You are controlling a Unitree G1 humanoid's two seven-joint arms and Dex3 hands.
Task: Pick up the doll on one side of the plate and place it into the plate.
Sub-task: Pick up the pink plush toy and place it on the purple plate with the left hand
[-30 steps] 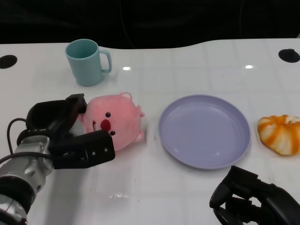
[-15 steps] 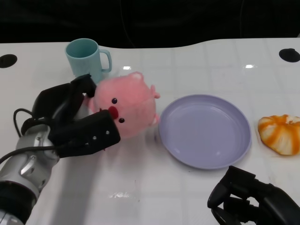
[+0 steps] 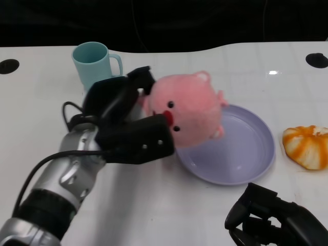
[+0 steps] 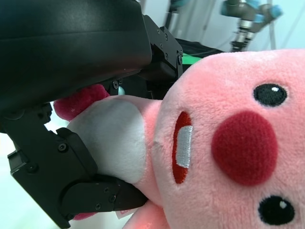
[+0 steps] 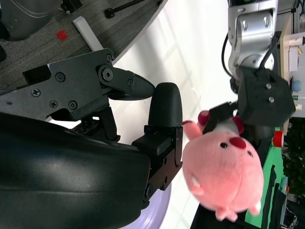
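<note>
My left hand [image 3: 125, 123] grips a pink plush doll [image 3: 187, 110] with a red nose and holds it in the air over the left rim of the lilac plate [image 3: 251, 148]. In the left wrist view the doll [image 4: 228, 143] fills the picture, clamped between the black fingers [image 4: 76, 181]. The right wrist view shows the doll [image 5: 221, 174] aloft, held by the left hand [image 5: 259, 102], with the plate's edge [image 5: 159, 214] below. My right hand [image 3: 271, 220] hovers over the near right of the table, fingers curled in, holding nothing.
A teal mug [image 3: 95, 64] stands at the back left, just behind my left hand. An orange and white plush [image 3: 306, 146] lies to the right of the plate. Black round holes [image 3: 316, 60] sit at the table's far corners.
My left hand has lifted the doll off the table and carried it to the right, from beside the plate to above the plate's left rim. The right hand has stayed put.
</note>
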